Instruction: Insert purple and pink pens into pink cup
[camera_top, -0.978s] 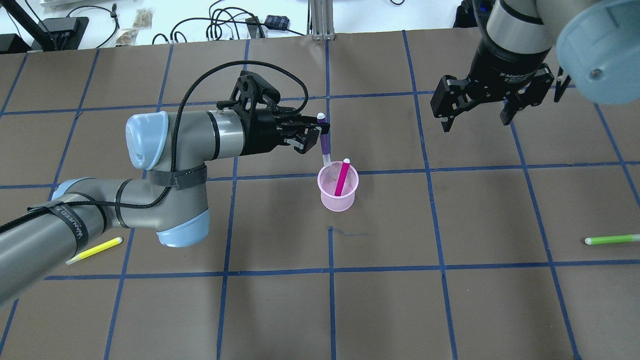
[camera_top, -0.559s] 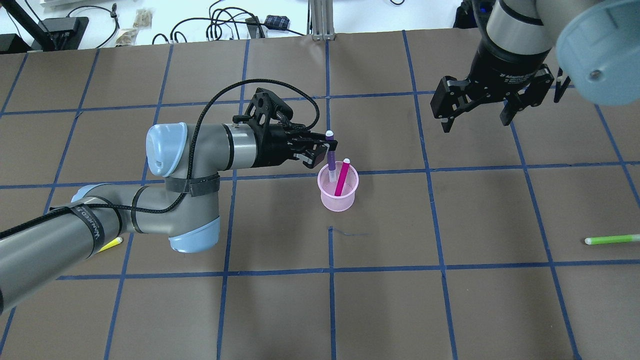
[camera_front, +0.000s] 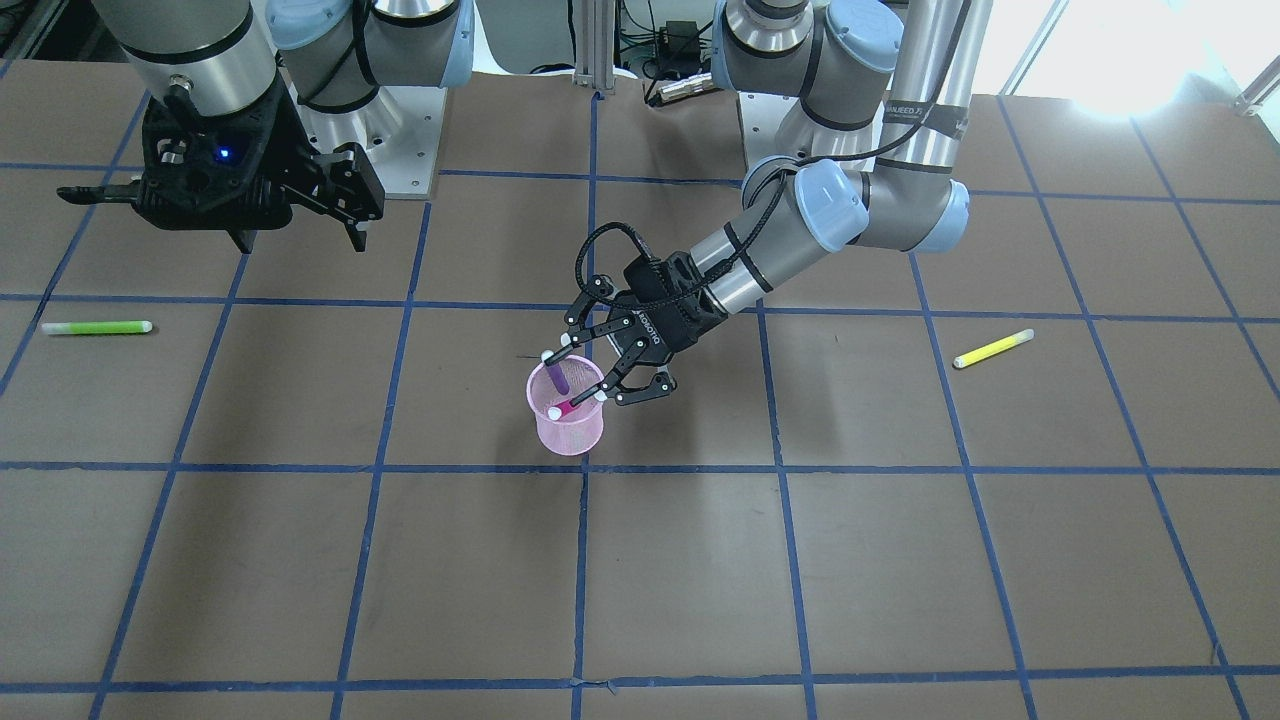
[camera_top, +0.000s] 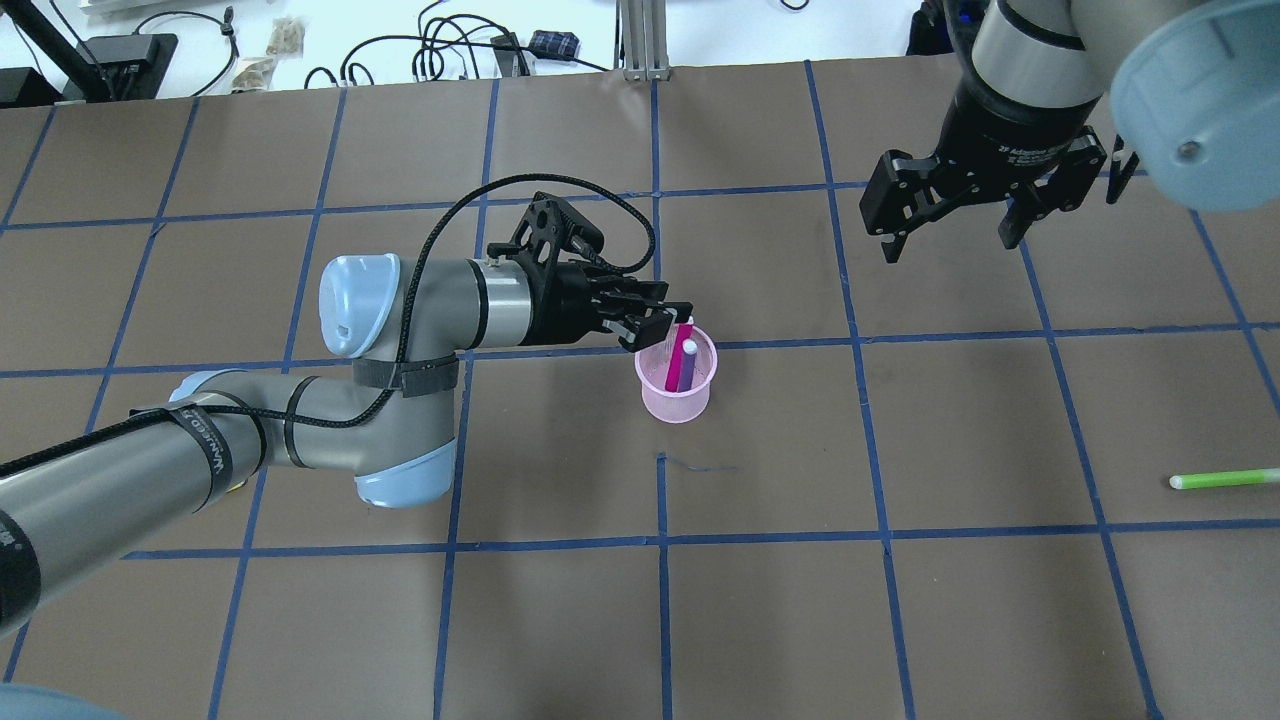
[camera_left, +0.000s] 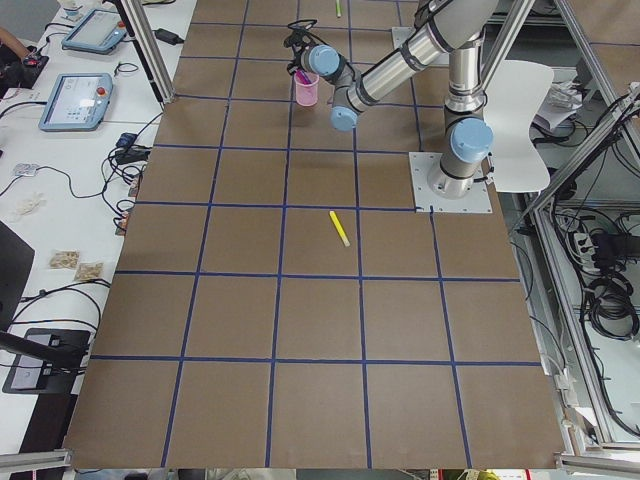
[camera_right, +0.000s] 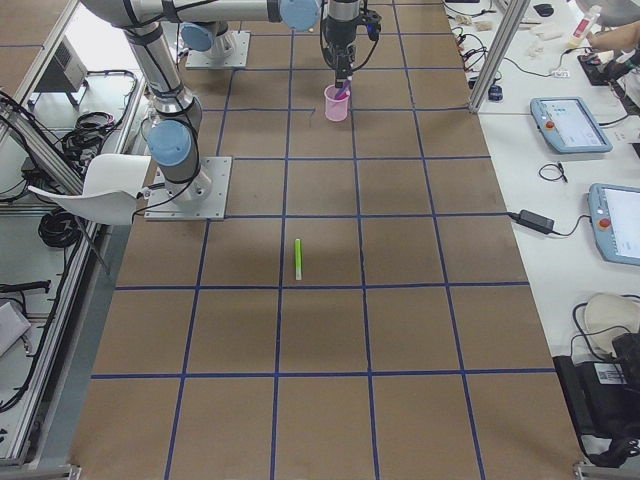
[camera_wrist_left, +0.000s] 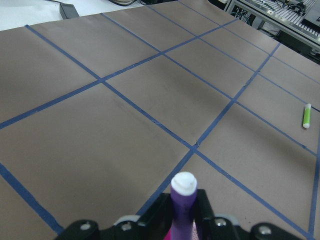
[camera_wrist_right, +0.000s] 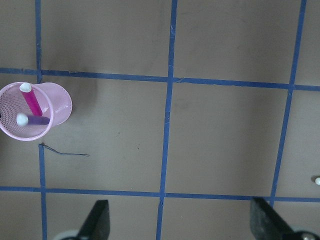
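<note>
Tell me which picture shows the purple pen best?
The right wrist view: it looks straight down into the cup, so the purple pen shows unblocked beside the pink pen. The left wrist view shows only its top, close up. Front and overhead views show it small; side views, barely.

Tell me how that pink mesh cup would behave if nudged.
The pink cup looks like thin mesh, so probably light and easy to slide. The purple pen and pink pen lean inside it, so a high push might tip it.
</note>
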